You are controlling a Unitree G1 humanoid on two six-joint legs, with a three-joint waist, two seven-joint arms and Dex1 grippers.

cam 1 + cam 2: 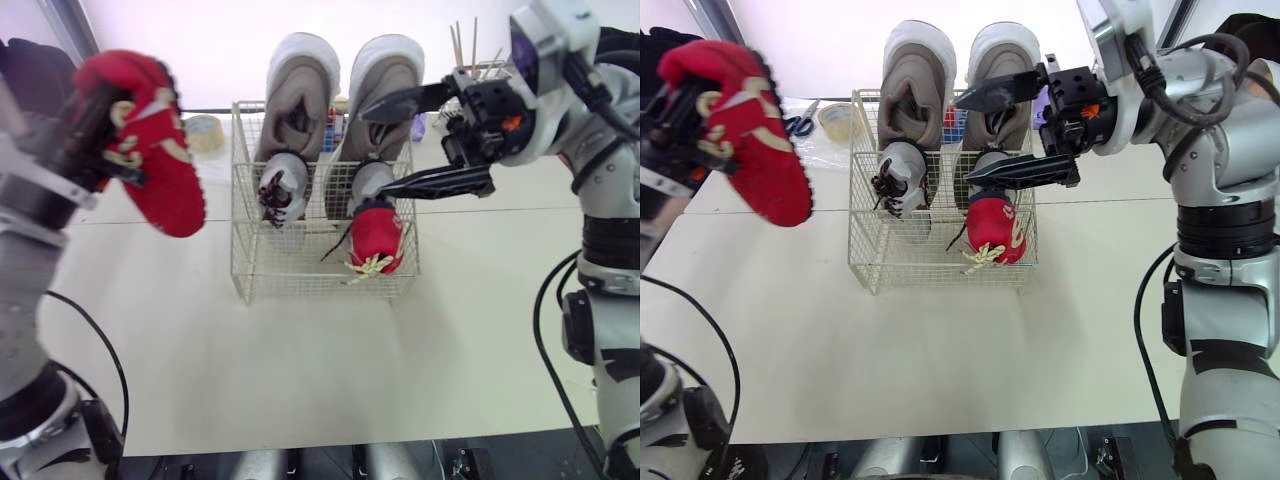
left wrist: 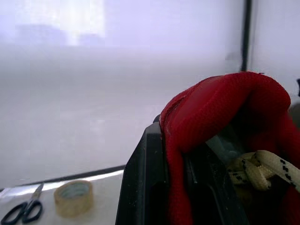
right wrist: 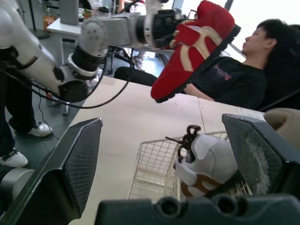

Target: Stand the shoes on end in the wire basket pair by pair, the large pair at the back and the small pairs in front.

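While my left hand (image 1: 97, 118) is clamped on a red shoe (image 1: 155, 160) at its collar, it holds that shoe in the air, toe down, well to the left of the wire basket (image 1: 300, 268). My right hand (image 1: 378, 148) hangs over the basket's right half, fingers wide apart and touching nothing. Directly below it, in the front right of the basket, the second red shoe (image 1: 378, 240) stands on end, cream laces spilling over the front wire. A small white shoe (image 1: 285, 182) with dark laces stands in the middle left. The large grey pair (image 1: 298, 85) stands upright along the back. The basket sits on the desk (image 1: 300, 370); a tape roll (image 1: 205, 131) and scissors (image 1: 795, 125) lie behind it to the left.
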